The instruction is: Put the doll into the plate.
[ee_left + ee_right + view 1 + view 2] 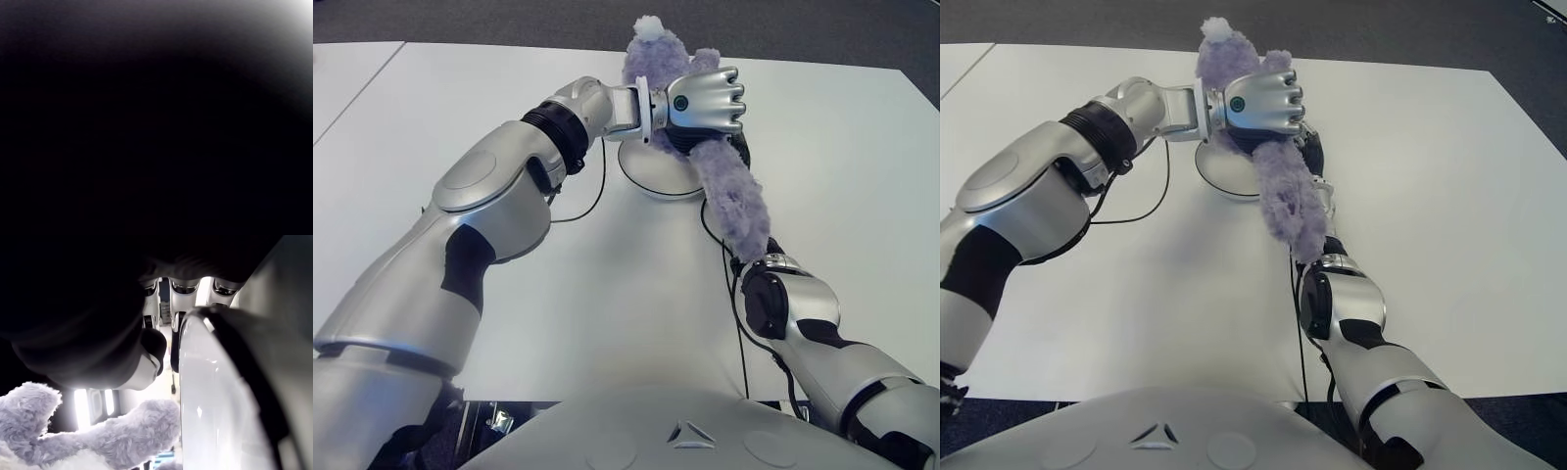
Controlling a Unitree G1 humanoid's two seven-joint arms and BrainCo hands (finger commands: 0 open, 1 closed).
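The purple doll [729,191] hangs above the white plate [651,174], gripped by the left robot hand [705,98], fingers curled around its body, forearm reaching across the counter [842,176]. The right robot hand [166,347] appears to hold the plate's rim.

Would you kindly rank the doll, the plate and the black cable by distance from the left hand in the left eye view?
1. Doll: gripped by the left hand, hanging down over the right forearm.
2. Plate: just below the hand, partly hidden by it.
3. Black cable: nearer the front of the table, beside the left forearm.
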